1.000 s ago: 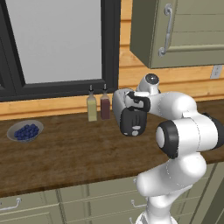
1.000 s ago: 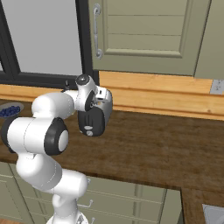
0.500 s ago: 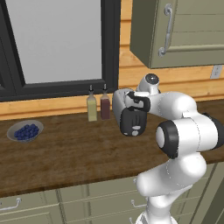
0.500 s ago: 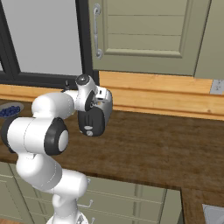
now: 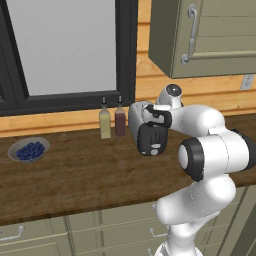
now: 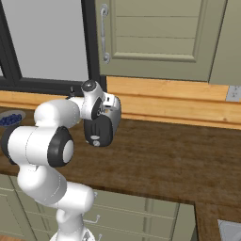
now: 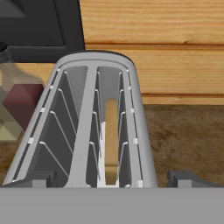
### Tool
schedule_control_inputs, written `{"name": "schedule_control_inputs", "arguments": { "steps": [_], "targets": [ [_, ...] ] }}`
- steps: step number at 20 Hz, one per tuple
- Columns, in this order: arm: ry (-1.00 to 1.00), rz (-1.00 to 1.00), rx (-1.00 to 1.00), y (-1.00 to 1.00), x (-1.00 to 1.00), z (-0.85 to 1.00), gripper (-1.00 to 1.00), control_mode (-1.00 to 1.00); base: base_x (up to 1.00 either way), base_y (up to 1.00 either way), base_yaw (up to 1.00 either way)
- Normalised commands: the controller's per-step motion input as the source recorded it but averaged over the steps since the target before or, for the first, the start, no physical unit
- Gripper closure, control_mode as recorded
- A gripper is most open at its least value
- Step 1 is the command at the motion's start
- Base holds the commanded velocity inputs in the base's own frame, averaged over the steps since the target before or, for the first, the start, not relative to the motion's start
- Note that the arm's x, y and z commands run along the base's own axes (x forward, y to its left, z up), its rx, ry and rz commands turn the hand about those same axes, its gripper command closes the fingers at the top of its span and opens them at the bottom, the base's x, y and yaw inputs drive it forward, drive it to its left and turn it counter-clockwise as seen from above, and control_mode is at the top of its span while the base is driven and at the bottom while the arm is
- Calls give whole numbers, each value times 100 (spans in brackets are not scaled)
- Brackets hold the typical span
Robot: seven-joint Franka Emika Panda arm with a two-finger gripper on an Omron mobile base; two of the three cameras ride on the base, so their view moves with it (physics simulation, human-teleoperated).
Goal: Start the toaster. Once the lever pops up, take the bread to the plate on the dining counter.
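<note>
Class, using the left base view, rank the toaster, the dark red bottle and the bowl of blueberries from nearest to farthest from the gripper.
1. toaster, directly under the gripper
2. dark red bottle, just beyond the toaster toward the window
3. bowl of blueberries, at the counter's far end

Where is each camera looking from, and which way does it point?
Left base view: behind the arm on its left, facing the counter, bottles and bowl of blueberries; the white arm rises at lower right.
Right base view: behind on the right, facing the same counter and cabinets; the arm rises at lower left.
Hand view: on the hand, looking down into the toaster, bread in its right slot; dark fingertips at the bottom.
Both base views share the toaster, arm and blueberry bowl.
</note>
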Motion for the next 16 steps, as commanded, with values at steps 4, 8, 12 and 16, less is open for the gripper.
{"name": "schedule_control_inputs", "arguments": {
  "steps": [4,8,12,16],
  "targets": [
    [0,0,0,0,0,0,-100,-100,0,0,0],
    [0,0,0,0,0,0,-100,-100,0,0,0],
    [0,0,0,0,0,0,-100,-100,0,0,0],
    [0,0,0,0,0,0,-100,-100,0,0,0]
  ]
}}
